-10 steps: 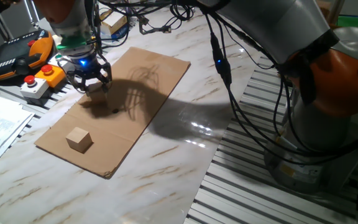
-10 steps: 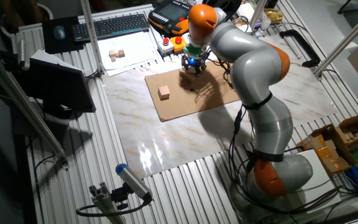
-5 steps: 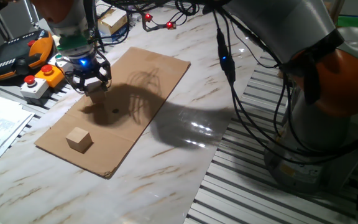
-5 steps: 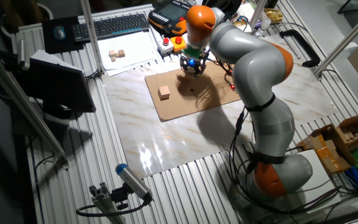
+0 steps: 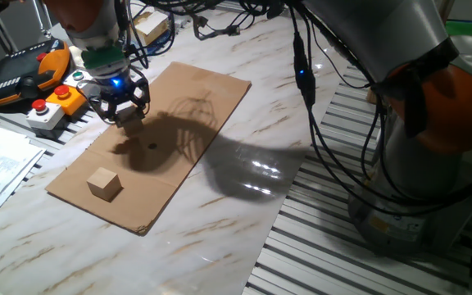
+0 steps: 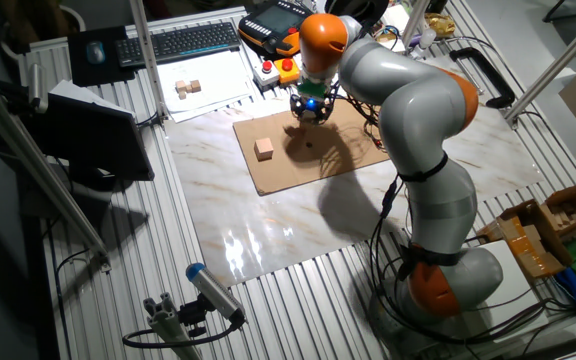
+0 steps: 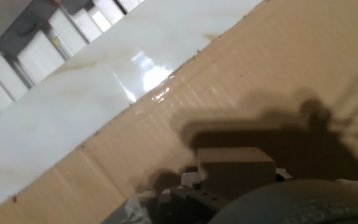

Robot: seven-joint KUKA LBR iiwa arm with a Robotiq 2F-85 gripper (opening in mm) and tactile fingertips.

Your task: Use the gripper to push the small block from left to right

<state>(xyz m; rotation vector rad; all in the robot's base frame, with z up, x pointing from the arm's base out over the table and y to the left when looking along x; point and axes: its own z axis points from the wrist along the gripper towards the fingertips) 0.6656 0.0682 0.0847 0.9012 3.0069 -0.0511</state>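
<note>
1. Compared with a second ago, the gripper (image 5: pixel 122 111) is sitting slightly higher over the cardboard sheet (image 5: pixel 188 123), and the overhead cables are hanging differently; the small block (image 5: pixel 104 183) is lying where it was.
2. One fixed view is showing the black claw with its blue light glowing above it, hovering low over the far left part of the cardboard, near the sheet's edge beside the button box (image 5: pixel 54 103).
3. That same view is showing the small block resting on the near end of the cardboard, well apart from the gripper, with the arm's shadow falling between them.
4. The other fixed view is showing what the first cuts off: the whole grey and orange arm (image 6: pixel 420 130) bending over the marble table (image 6: pixel 268 230), plus a keyboard (image 6: pixel 193 41) and two spare blocks (image 6: pixel 188 88) on a paper sheet beyond the table.
5. In that view the small block (image 6: pixel 264 149) is sitting to the left of the gripper (image 6: pixel 311 108), apart from it.
6. The hand view is showing corrugated cardboard (image 7: pixel 241 81), the marble edge, a wooden block and a dark blurred part of the hand at the bottom.
7. The fingers are apart.
</note>
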